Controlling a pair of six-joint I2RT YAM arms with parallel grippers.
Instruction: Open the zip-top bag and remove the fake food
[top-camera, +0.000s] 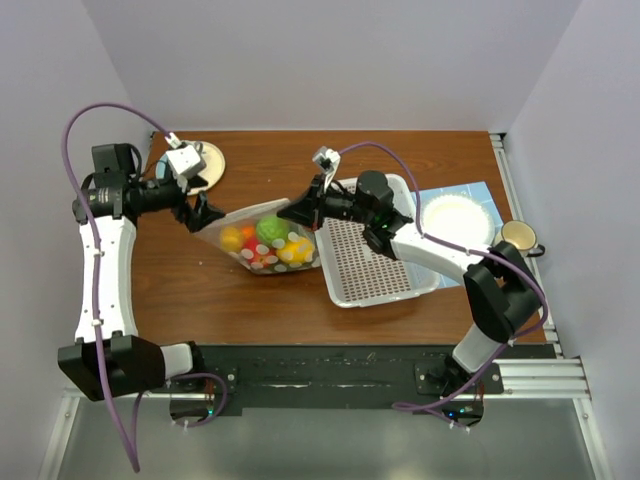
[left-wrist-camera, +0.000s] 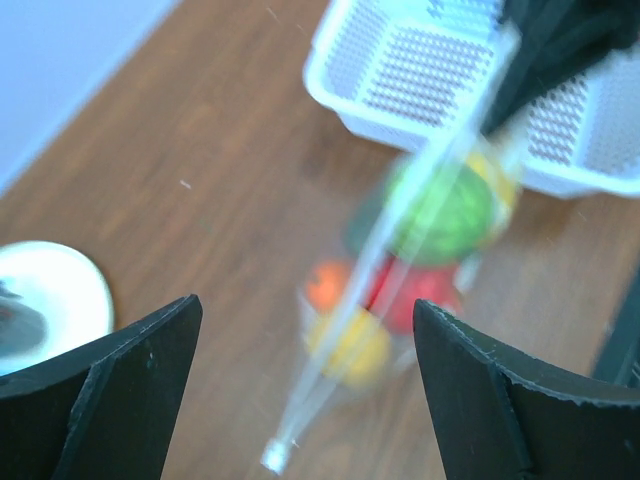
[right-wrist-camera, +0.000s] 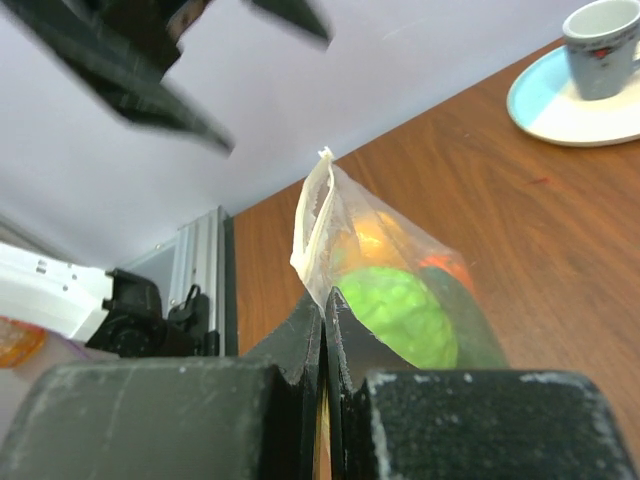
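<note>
Bag: the zip-top bag (top-camera: 262, 238) is clear soft plastic with pale round dots, sitting mid-table just left of the white basket (top-camera: 385, 293).
Bag's shape: it is pulled out long from left to right. Its top strip runs as a thin straight line and its belly sags toward the near side.
Seal: from the right wrist view the whitish top strip (right-wrist-camera: 318, 215) stands up, wrinkled, out of the pinch.
Contents: the fake food (top-camera: 270, 230) is all inside the bag: a green round piece, yellow, orange and red ones, and something dark green.
Right gripper (top-camera: 300, 209): the fingers are pressed tight together, pinching the bag's right top corner.
Left gripper (top-camera: 203, 214): the fingers are spread wide and hold nothing. The bag's left corner lies in the gap between them and seems to touch neither.
Table (top-camera: 200, 290): brown wood, with a cup on a saucer (right-wrist-camera: 590, 95) at the far left.
</note>
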